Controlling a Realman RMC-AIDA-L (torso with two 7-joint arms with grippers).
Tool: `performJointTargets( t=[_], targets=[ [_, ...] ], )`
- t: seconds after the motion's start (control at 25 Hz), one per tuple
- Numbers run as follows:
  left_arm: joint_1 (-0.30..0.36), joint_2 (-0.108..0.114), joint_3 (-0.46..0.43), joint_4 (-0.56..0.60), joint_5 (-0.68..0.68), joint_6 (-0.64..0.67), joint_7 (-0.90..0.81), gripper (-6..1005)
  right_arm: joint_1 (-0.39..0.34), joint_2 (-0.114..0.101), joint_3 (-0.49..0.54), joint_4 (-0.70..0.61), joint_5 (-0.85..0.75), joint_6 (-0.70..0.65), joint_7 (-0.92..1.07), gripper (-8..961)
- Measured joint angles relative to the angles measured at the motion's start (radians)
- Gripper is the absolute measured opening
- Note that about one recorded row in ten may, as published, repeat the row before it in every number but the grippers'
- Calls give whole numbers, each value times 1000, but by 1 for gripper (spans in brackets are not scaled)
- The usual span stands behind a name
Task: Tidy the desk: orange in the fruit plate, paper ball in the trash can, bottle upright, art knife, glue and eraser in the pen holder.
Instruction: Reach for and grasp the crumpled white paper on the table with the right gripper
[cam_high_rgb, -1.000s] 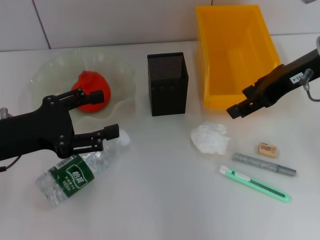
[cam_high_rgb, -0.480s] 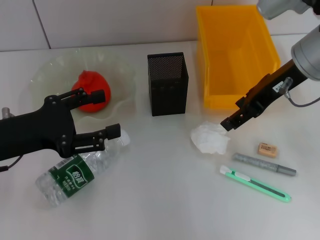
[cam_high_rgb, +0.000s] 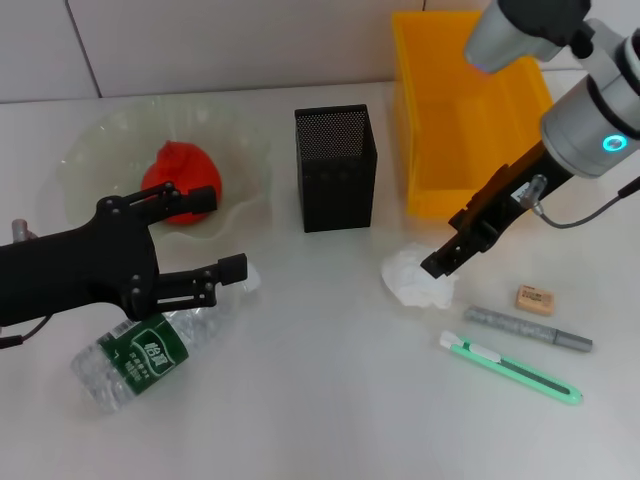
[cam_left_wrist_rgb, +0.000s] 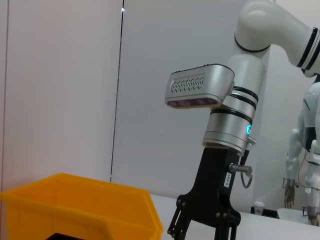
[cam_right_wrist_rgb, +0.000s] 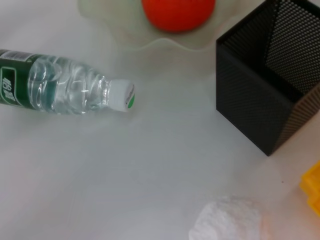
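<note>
the right arm reaches in from the upper right of the head view, its silver forearm angled down and inward, and the black right tool (cam_high_rgb: 436, 266) sits low over the right edge of the paper ball (cam_high_rgb: 415, 277); whether its fingers are open or closed on the ball cannot be told. the paper ball lies on the white worktop (cam_high_rgb: 330, 400) just in front of the yellow trash can (cam_high_rgb: 470, 110). the left arm stretches in from the left edge, lying nearly level above the worktop, and the left tool (cam_high_rgb: 215, 233) has its two black fingers spread wide apart, one over the rim of the fruit plate (cam_high_rgb: 100, 140) and the other above the neck of the bottle (cam_high_rgb: 150, 345), gripping nothing. the orange (cam_high_rgb: 178, 170) already rests in the clear fruit plate, partly hidden by the upper finger. the bottle lies on its side near the left front of the worktop, its white cap pointing toward the middle. the black mesh pen holder (cam_high_rgb: 335, 168) stands upright between the plate and the trash can. to the right, the eraser (cam_high_rgb: 536, 299), the grey glue stick (cam_high_rgb: 527, 328) and the green art knife (cam_high_rgb: 510, 368) lie close together on the worktop, well apart from the pen holder.
</note>
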Motion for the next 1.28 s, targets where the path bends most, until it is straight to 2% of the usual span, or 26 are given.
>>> performJointTargets(
  t=[0.72,1.28],
  targets=[
    [2,-1,-1,0,1,5,0,863,44,4,-35,152,0,111,-17,720],
    [6,-2,-1,0,1,6,0,863,60,4,-61,208,-2,160,-19,685]
  ],
)
